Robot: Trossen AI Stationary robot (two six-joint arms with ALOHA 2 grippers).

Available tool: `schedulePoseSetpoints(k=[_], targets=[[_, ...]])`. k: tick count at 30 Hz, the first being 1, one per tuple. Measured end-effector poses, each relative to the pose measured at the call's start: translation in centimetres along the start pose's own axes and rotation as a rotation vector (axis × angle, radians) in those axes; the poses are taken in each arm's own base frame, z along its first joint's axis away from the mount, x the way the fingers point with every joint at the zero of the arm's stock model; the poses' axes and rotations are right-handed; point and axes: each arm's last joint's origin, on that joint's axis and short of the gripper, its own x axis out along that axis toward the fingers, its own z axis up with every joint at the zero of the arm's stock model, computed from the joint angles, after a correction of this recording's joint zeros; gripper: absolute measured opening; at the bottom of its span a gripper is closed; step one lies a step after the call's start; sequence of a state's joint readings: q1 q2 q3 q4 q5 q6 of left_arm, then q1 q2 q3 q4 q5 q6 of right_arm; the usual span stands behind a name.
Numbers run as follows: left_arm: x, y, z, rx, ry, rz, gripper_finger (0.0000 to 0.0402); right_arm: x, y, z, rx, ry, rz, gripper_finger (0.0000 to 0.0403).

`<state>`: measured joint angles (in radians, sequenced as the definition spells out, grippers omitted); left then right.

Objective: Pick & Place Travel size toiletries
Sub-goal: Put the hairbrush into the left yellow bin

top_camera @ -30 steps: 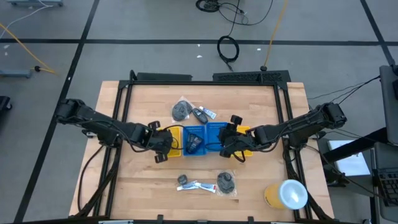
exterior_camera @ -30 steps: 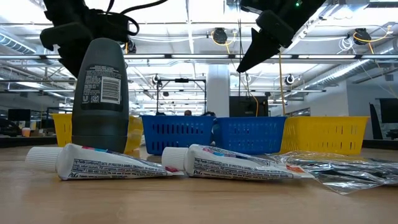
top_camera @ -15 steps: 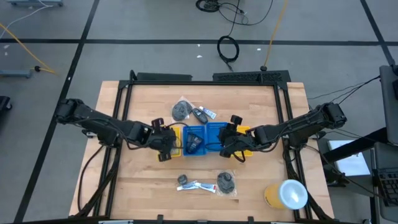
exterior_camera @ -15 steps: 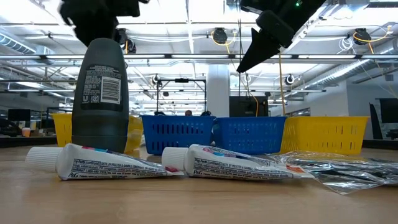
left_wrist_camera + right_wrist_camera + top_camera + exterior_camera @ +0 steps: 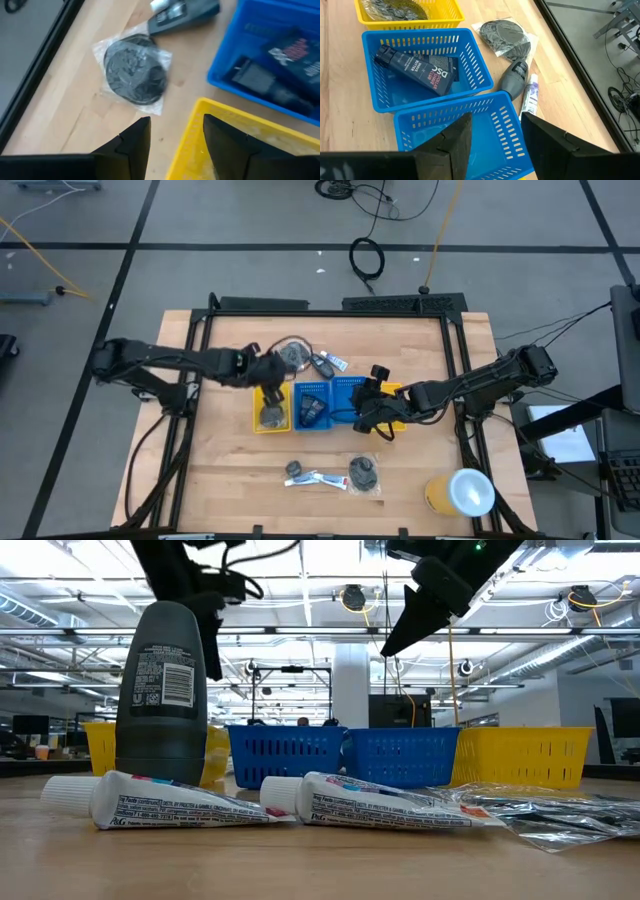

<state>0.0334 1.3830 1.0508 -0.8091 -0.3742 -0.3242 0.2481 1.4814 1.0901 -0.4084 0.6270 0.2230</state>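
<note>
My left gripper (image 5: 277, 372) (image 5: 172, 145) is open above the far rim of the yellow tray (image 5: 200, 131). Just beyond it a grey mesh pad (image 5: 135, 70) lies flat in clear wrap on the table. A dark bottle (image 5: 320, 363) and a small tube lie beside that pad. Another mesh pad (image 5: 270, 418) lies in the yellow tray. A dark tube (image 5: 415, 65) lies in the left blue tray (image 5: 375, 97). My right gripper (image 5: 365, 408) (image 5: 495, 145) is open above the right blue tray (image 5: 485, 115). Near the front edge a dark bottle (image 5: 160, 690) stands upright by two white tubes (image 5: 380, 802) and a wrapped pad (image 5: 363, 473).
A second yellow tray (image 5: 392, 395) sits under the right arm at the row's right end. A large yellow-and-white cylinder (image 5: 462, 492) stands at the near right corner. Bare wood lies to the left of the trays and along the far edge.
My left gripper has moved from over the yellow tray toward the far edge and a little right, ending beside the wrapped mesh pad. The mesh pad in the yellow tray, which the gripper covered before, now lies in plain view. The right arm has kept still.
</note>
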Motion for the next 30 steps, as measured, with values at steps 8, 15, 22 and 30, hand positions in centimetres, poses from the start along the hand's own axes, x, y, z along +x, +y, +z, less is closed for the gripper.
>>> schedulePoseSetpoints(k=[8, 15, 22, 30], targets=[[2.5, 4.5, 1.3, -0.098, -0.014, -0.099, 0.0177, 0.0, 0.0, 0.0, 0.000, 0.000, 0.000, 0.0167], [5.1, 8.3, 0.4, -0.173, -0.028, -0.153, 0.0177, 0.0, 0.0, 0.0, 0.001, 0.000, 0.000, 0.0167], [6.7, 10.8, -0.3, -0.248, -0.089, -0.177, 0.0177, 0.0, 0.0, 0.0, 0.000, -0.001, 0.001, 0.0167], [8.0, 12.8, -0.9, -0.308, -0.147, -0.206, 0.0177, 0.0, 0.0, 0.2, 0.009, -0.015, 0.004, 0.0167]])
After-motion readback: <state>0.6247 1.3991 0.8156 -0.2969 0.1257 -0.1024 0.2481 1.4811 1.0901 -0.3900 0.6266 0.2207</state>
